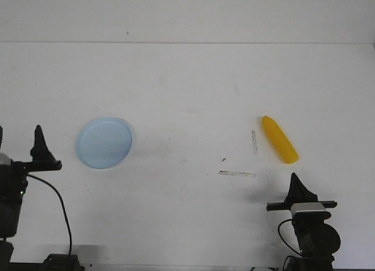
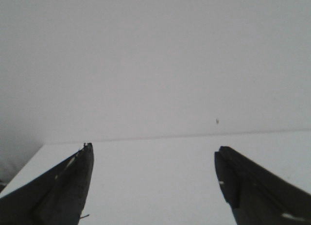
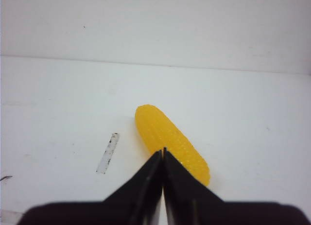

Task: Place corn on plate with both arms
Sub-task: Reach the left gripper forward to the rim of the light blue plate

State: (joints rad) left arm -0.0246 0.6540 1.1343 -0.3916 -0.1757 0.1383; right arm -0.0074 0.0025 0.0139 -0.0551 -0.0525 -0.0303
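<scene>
Task barely started. Corn (image 1: pixel 279 140) lies on the table (image 1: pixel 187 95), right side, well apart from the plate (image 1: pixel 104 143) on the left, which holds nothing. Right gripper (image 3: pixel 163 150) is near the corn, just short of its closer end, fingers pressed together, not gripping it. Left gripper (image 2: pixel 153 149) sits beside the plate, fingers spread wide, holding nothing. Left to do: grasp, carry, likely handover, and placement on the plate.
</scene>
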